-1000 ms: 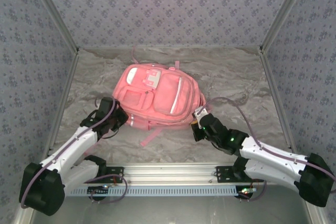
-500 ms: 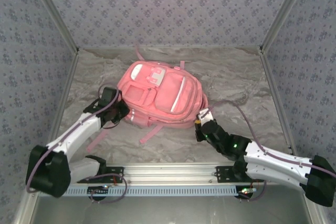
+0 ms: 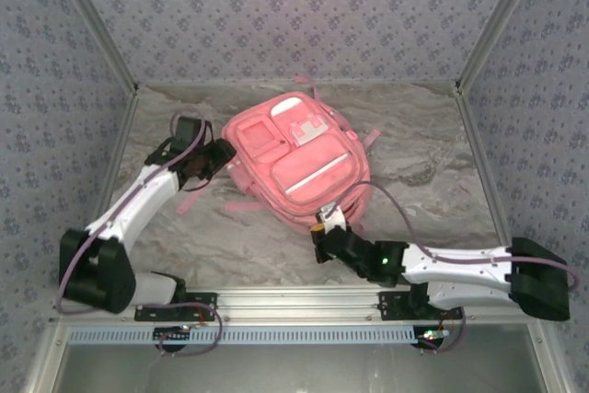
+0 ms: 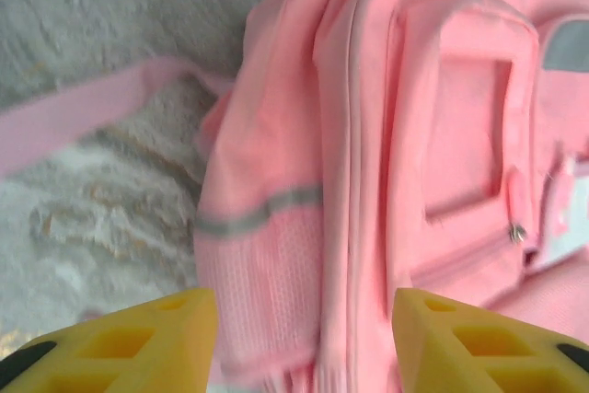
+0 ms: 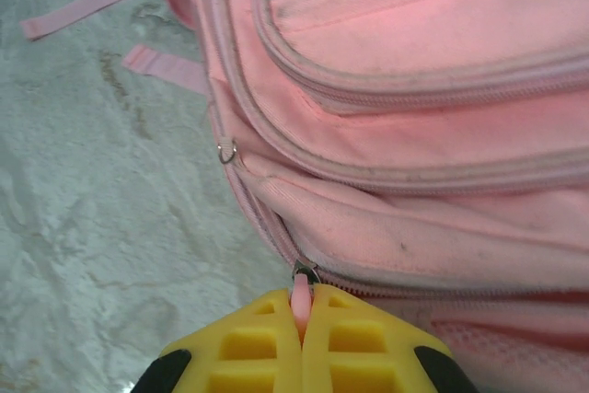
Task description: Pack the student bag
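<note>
Spotter: Room near the arm bases?

Operator: Bare surface (image 3: 230,255) runs from the rail (image 3: 304,301) up to the student bag (image 3: 299,158). The right claw (image 3: 324,229) meets the bag's near edge. The right wrist view shows that claw (image 5: 302,315) pinched tight on a pink zip pull (image 5: 301,294), which is too small to make out from above.

Spotter: And the bag itself?

Operator: It lies pockets up, mid-surface and skewed, well apart from both side walls, with open marble to its right. The right wrist view adds loose strap ends (image 5: 92,6) on the surface and a small metal ring (image 5: 226,150) at a seam.

Spotter: Left side?

Operator: The left claw (image 3: 216,158) sits at the bag's left flank. Its wrist view shows the yellow fingers (image 4: 138,342) spread apart and gripping nothing. The mesh side pocket (image 4: 267,292) is just beyond them, and a strap (image 4: 83,126) trails across the marble. The bag's far end comes close to the back wall (image 3: 294,16).
</note>
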You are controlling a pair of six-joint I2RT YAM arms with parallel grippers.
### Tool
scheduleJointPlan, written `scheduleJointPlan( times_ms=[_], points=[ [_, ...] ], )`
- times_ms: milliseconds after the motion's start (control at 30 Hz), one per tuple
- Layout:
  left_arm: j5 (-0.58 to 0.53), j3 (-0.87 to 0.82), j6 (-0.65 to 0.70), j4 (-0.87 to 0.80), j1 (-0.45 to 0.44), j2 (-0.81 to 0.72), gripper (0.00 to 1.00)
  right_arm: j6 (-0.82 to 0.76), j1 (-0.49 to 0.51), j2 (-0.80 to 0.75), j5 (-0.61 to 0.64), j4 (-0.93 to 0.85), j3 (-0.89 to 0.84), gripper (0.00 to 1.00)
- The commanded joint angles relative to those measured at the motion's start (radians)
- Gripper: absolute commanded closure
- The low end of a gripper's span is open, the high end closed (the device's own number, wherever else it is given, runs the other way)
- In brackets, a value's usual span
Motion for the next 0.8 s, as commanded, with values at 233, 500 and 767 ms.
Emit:
scheduleJointPlan(
  times_ms=[233,500,767],
  points=[
    [0.067,-0.373,-0.392,0.125,-0.212,-0.305,0.49,0.085,0.026,0.159,-0.001,0.188,0.101,1.0],
    [0.057,-0.352,-0.443,0.269,-0.33,-0.149,0.58,0.1,0.042,0.162,0.012,0.18,0.088,1.0],
    [0.04,-0.332,-0.473,0.322,-0.415,-0.069,0.62,0.129,0.047,0.16,0.033,0.205,0.06,1.0]
  ],
)
